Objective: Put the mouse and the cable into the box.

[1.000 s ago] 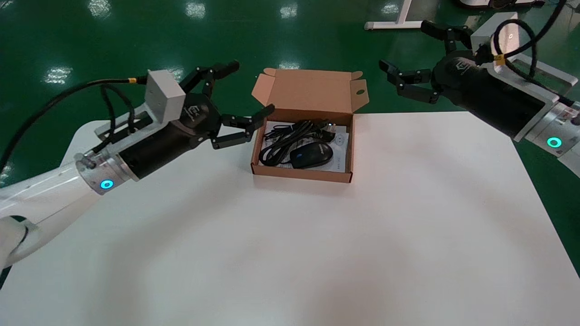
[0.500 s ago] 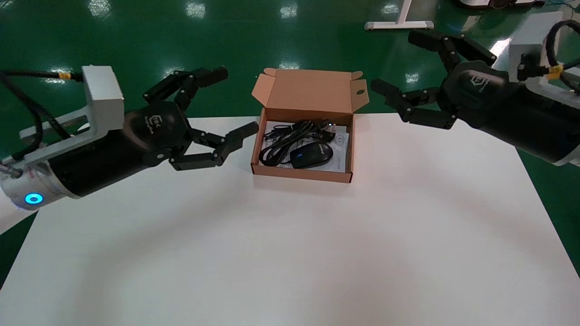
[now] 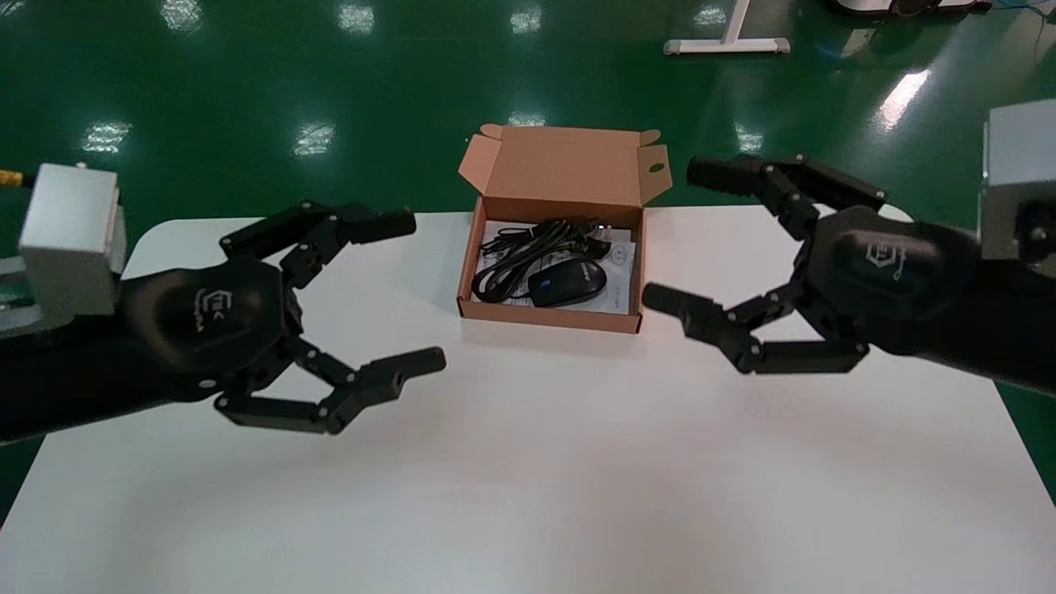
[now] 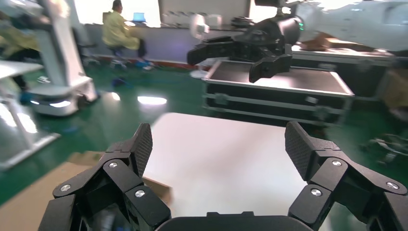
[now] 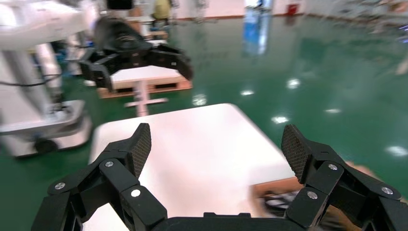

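Note:
A brown cardboard box point(image 3: 489, 310) stands open at the far middle of the white table point(image 3: 528, 462), its lid flap upright. Inside lie a black mouse point(image 3: 568, 282) and a coiled black cable point(image 3: 528, 247) on white paper. My left gripper point(image 3: 408, 290) hovers open over the table, left of the box, with nothing in it. My right gripper point(image 3: 685, 239) hovers open to the right of the box, also holding nothing. A corner of the box point(image 4: 156, 185) shows in the left wrist view. The box point(image 5: 276, 190) appears blurred in the right wrist view.
Green floor surrounds the table. A white stand base point(image 3: 726, 45) sits on the floor beyond it. Black equipment cases point(image 4: 279, 91) and another robot base point(image 4: 57, 96) appear far off in the left wrist view.
Both arms have swung up and toward me from beside the box's far corners, and now hover over the table on either side. Box, mouse and cable have not moved.

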Available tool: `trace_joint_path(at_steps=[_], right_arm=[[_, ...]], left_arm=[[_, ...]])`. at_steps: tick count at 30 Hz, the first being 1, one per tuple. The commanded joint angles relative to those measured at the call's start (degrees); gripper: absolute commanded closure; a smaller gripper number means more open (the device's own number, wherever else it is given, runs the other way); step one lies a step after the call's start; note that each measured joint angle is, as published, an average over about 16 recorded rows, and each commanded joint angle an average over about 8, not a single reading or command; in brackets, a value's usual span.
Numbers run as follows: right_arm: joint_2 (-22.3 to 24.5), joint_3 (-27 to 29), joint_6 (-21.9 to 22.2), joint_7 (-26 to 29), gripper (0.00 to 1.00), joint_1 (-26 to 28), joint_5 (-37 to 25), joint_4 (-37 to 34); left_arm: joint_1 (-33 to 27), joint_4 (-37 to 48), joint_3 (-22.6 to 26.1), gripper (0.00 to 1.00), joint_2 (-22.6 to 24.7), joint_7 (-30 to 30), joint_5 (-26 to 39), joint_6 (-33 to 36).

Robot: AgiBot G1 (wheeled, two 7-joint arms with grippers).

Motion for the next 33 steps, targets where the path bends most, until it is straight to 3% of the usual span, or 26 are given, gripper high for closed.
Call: trace_joint_path(at_steps=[1, 11, 33], right_arm=[[1.24, -0.06, -1.25, 2.35, 0.0, -1.09, 0.54, 2.73], [5.8, -0.27, -5.92, 10.45, 0.0, -5.13, 2.56, 12.78], [5.41, -0.27, -5.46, 10.03, 0.0, -4.78, 2.44, 11.85]], left_arm=[[0.58, -2.28, -0.15, 0.0, -1.61, -2.72, -0.21, 1.24], [2.07, -8.22, -0.53, 0.0, -5.78, -9.31, -0.77, 4.54], [2.02, -7.73, -0.53, 0.0, -5.49, -9.09, -0.81, 4.25]])
